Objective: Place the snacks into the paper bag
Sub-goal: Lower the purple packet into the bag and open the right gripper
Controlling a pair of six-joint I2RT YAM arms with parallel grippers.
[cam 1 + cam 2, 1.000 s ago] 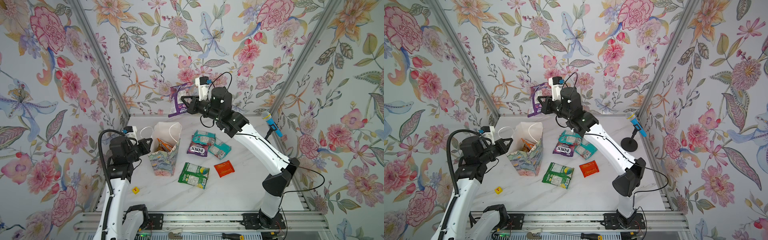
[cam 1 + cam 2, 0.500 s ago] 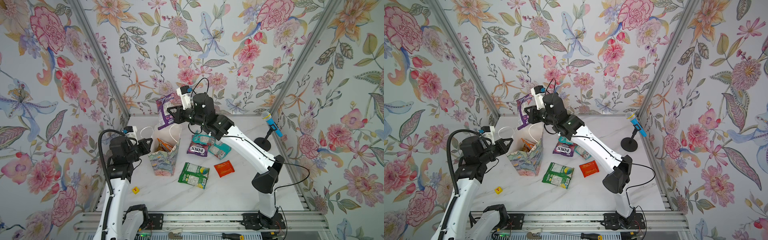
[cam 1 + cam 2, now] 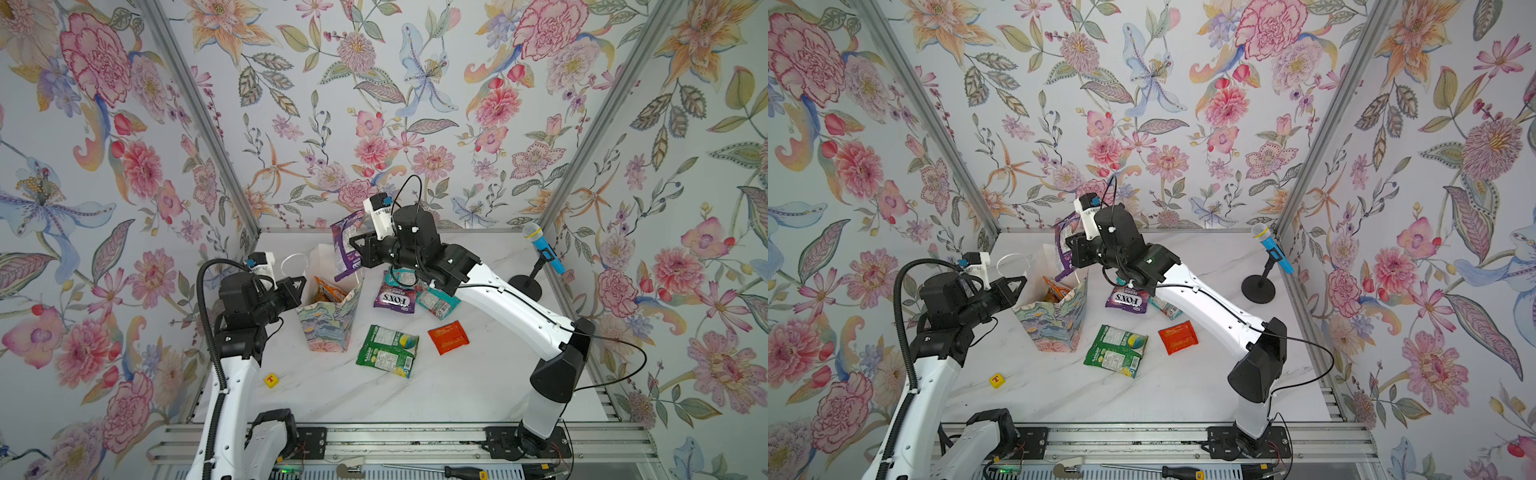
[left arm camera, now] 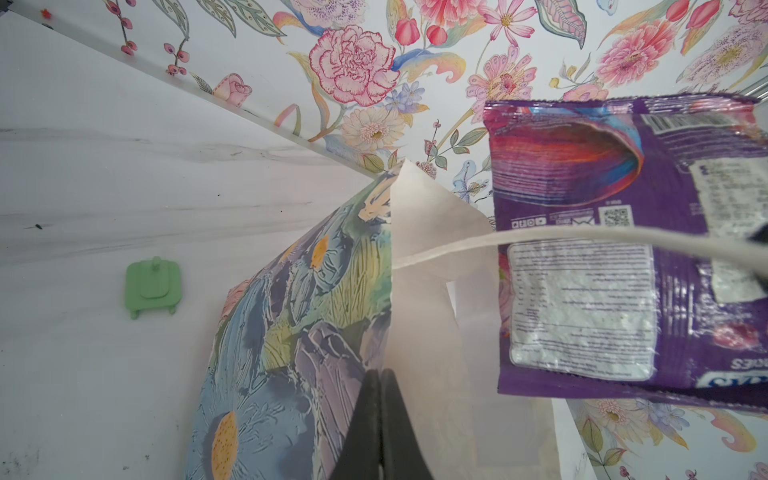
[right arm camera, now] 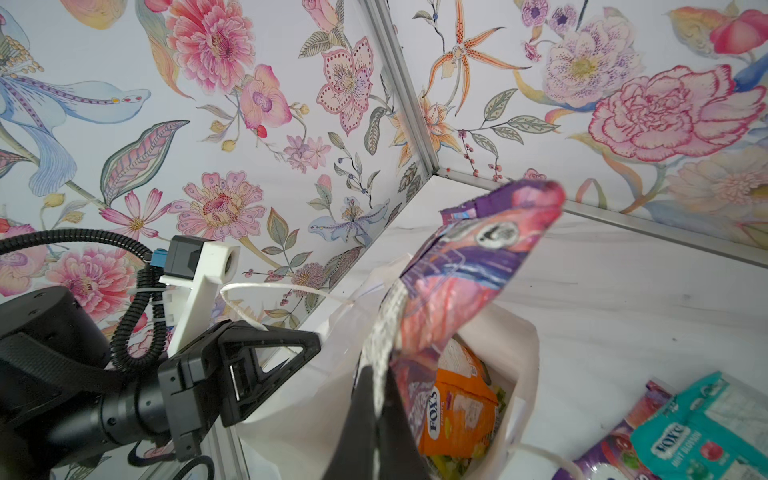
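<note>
The right gripper (image 3: pixel 354 258) pinches a purple snack packet (image 3: pixel 345 243) over the open mouth of the paper bag (image 3: pixel 330 326). The left gripper (image 3: pixel 300 285) clamps the bag's rim at 9 o'clock.

Around me stood floral-papered walls (image 3: pixel 374 83) joined by aluminium corner posts (image 3: pixel 205 124), a white marble-look tabletop (image 3: pixel 374 399) below, evenly lit, aluminium rail (image 3: pixel 415 434) along its front edge.
</note>
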